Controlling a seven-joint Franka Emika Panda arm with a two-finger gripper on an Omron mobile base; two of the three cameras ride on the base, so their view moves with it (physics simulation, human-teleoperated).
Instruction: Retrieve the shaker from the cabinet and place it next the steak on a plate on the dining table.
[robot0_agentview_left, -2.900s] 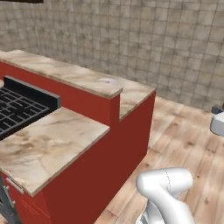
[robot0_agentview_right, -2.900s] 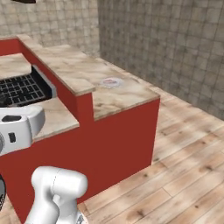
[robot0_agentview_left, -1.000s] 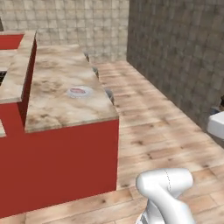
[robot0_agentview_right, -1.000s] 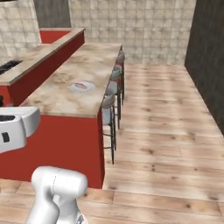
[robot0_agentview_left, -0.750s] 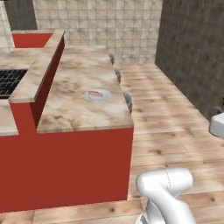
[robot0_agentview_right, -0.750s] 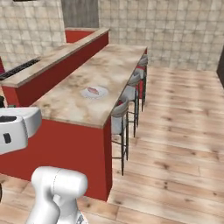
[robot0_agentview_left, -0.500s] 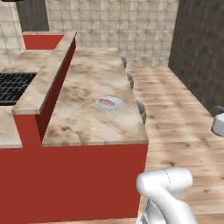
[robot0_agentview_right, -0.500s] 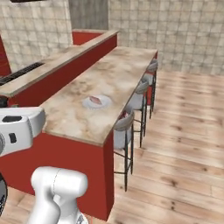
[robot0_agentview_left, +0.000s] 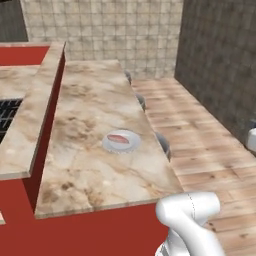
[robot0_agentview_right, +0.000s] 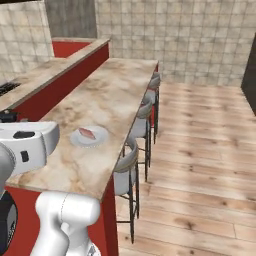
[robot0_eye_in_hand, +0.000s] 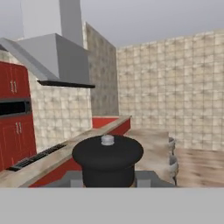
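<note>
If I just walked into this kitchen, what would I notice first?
Probably the long dining table with its swirly brown marble top, stretching away down the middle of the room. On it sits a small white plate with a pinkish steak, near the edge where the stools line up over the wooden floor. From the hand's camera, a dark round-capped thing fills the foreground, with a big grey hood on the wall.

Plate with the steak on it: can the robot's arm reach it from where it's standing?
Probably yes. The plate sits near the robot's end of the dining table, with bare marble around it and nothing standing between it and the arm. The stools are off to the side.
</note>
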